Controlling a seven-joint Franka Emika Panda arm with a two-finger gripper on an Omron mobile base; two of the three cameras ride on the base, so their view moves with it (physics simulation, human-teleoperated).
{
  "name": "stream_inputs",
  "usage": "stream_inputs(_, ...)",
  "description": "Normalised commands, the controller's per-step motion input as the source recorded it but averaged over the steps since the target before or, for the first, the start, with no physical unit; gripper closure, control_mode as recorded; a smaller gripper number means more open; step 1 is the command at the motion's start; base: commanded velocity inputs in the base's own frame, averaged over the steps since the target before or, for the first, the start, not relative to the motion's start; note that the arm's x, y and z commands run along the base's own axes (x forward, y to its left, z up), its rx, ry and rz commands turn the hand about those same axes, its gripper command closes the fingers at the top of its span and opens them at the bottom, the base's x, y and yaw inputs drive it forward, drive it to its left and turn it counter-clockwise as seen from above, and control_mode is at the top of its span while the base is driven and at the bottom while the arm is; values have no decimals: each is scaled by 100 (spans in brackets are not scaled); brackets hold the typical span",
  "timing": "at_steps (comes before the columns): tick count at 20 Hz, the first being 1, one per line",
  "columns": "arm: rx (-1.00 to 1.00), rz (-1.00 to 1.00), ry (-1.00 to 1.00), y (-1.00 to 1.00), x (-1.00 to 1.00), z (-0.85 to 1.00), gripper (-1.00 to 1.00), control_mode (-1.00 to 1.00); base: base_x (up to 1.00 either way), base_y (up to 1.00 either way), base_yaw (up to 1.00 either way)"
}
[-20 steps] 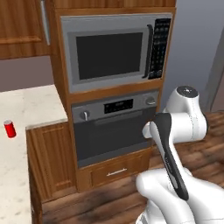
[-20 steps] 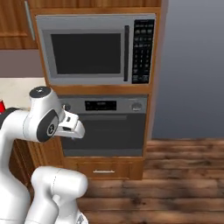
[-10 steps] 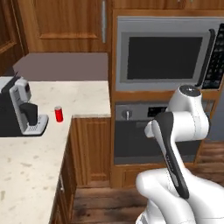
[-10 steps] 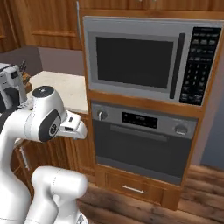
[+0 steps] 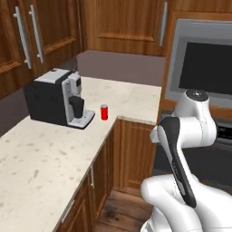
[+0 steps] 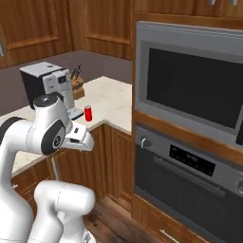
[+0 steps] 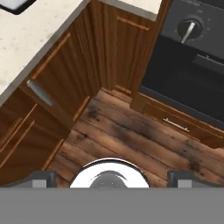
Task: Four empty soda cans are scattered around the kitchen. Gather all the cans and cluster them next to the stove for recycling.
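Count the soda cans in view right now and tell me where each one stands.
1. A single red soda can stands upright on the pale counter, just right of the coffee machine and near the counter's front edge. Other cans may be outside these views.

No text, brand or number could be read anywhere. The oven control panel point(image 6: 192, 160), at the lower right of the right base view, carried small pale marks, but they were too blurred to read. The coffee machine point(image 5: 56, 96), at the left of the left base view, showed no readable label, and the red soda can point(image 5: 104, 112) beside it had no legible print.
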Motion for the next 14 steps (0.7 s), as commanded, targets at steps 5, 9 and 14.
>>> stream_inputs(5, 0, 0, 0, 0, 0, 0, -100, 100, 53, -6, 51)
stream_inputs(9, 0, 0, 0, 0, 0, 0, -100, 100, 56, -8, 39)
stream_inputs(14, 0, 0, 0, 0, 0, 0, -100, 100, 60, -9, 29)
